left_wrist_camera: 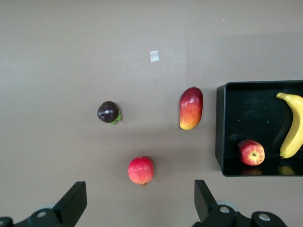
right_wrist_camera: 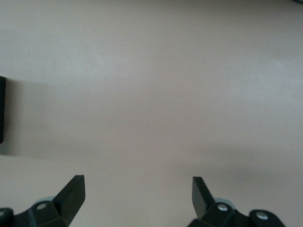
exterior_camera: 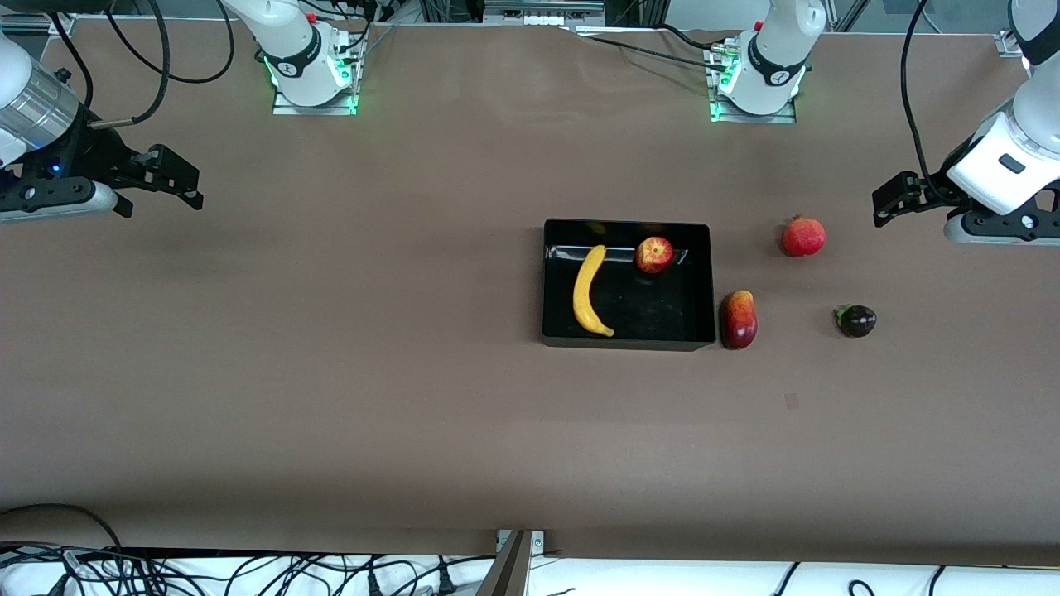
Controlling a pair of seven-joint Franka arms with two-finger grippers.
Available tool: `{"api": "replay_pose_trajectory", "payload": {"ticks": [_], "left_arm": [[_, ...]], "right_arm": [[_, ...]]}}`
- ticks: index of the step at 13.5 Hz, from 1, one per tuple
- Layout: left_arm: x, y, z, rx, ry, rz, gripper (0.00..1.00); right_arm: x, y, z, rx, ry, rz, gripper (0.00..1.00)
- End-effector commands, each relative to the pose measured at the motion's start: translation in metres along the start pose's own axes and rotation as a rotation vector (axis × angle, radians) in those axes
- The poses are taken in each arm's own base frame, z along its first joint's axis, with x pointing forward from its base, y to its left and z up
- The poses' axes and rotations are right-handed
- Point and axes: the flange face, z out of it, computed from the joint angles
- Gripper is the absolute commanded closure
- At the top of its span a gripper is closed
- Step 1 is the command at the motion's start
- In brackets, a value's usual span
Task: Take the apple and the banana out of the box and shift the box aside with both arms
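Note:
The black box (exterior_camera: 710,281) stands on the table toward the left arm's end. In it lie the yellow banana (exterior_camera: 587,291) and the red apple (exterior_camera: 654,254); the apple rests at the wall nearer the robots' bases. The left wrist view also shows the box (left_wrist_camera: 220,127), the banana (left_wrist_camera: 294,125) and the apple (left_wrist_camera: 251,152). My left gripper (exterior_camera: 884,204) is open and empty, up over the table at the left arm's end. My right gripper (exterior_camera: 178,178) is open and empty over bare table at the right arm's end, away from the box.
A red-yellow mango (exterior_camera: 738,319) lies right beside the box, toward the left arm's end. A red pomegranate (exterior_camera: 803,237) and a dark mangosteen (exterior_camera: 857,320) lie farther toward that end. A small pale tape mark (exterior_camera: 792,401) is nearer the front camera.

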Motion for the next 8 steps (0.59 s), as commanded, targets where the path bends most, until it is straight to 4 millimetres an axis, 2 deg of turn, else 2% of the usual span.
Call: {"api": "replay_pose_trajectory", "payload": {"ticks": [1,3,8], "left_arm": [[-0.002,0.002,-0.008,-0.021,-0.005,0.006,0.00],[-0.002,0.002,-0.007,-0.021,-0.008,0.004,0.00],[-0.001,0.013,0.014,-0.030,-0.072,0.028,0.00]], "right_arm": [[0.002,-0.001,-0.005,-0.012,0.007,-0.011,0.00],[0.002,-0.001,-0.005,-0.012,0.007,-0.011,0.00],[0.002,-0.001,-0.005,-0.012,0.007,-0.011,0.00]]}}
